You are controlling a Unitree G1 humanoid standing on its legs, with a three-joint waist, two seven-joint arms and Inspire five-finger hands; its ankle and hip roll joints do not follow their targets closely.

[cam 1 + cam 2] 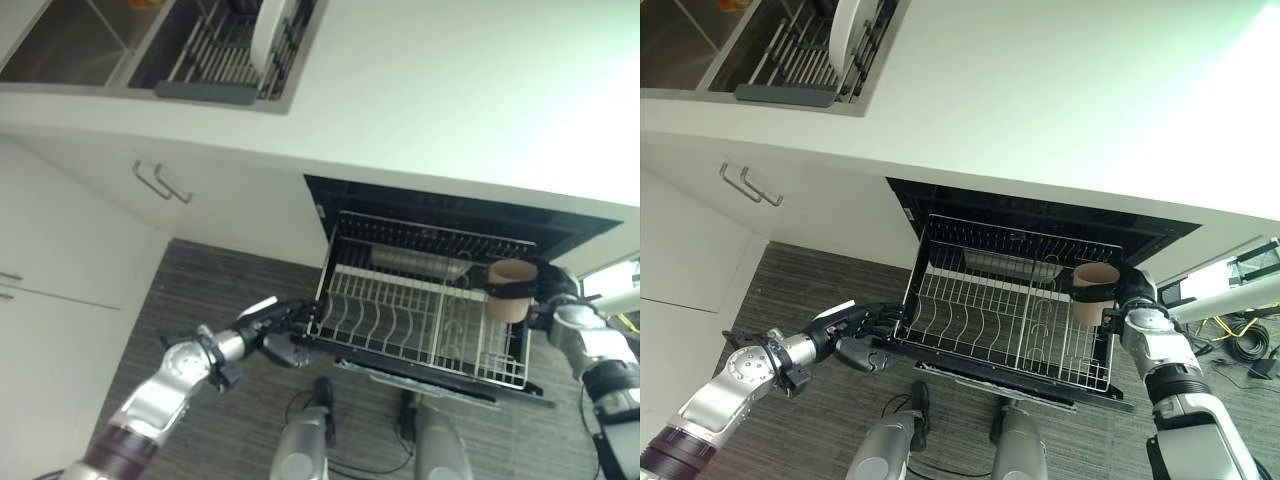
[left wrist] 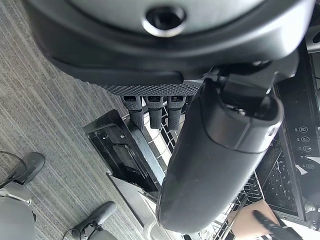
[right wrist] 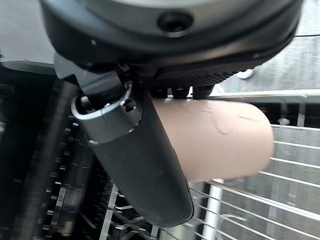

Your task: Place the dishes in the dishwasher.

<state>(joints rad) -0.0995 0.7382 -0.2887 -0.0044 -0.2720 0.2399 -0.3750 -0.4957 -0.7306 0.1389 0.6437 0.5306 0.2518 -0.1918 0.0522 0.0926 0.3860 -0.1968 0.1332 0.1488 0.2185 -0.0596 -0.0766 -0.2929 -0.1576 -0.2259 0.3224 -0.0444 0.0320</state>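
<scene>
The dishwasher's wire rack [image 1: 400, 355] is pulled out under the white counter. My left hand [image 1: 283, 327] is at the rack's front left corner, with its fingers [image 2: 152, 112] curled over the rim there. Over the rack's right side my right hand [image 1: 1132, 296] is shut on a tan cup [image 1: 511, 290], which is held upright above the wires. In the right wrist view the thumb [image 3: 135, 160] lies across the cup [image 3: 220, 140]. A white plate [image 1: 270, 35] stands on edge in the drying rack in the sink.
The dishwasher's open cavity [image 1: 450, 215] is dark behind the rack. A cabinet front with two bar handles [image 1: 160, 183] is to its left. The sink basin [image 1: 70, 45] sits in the counter at the far left. Below is grey striped floor [image 1: 220, 290].
</scene>
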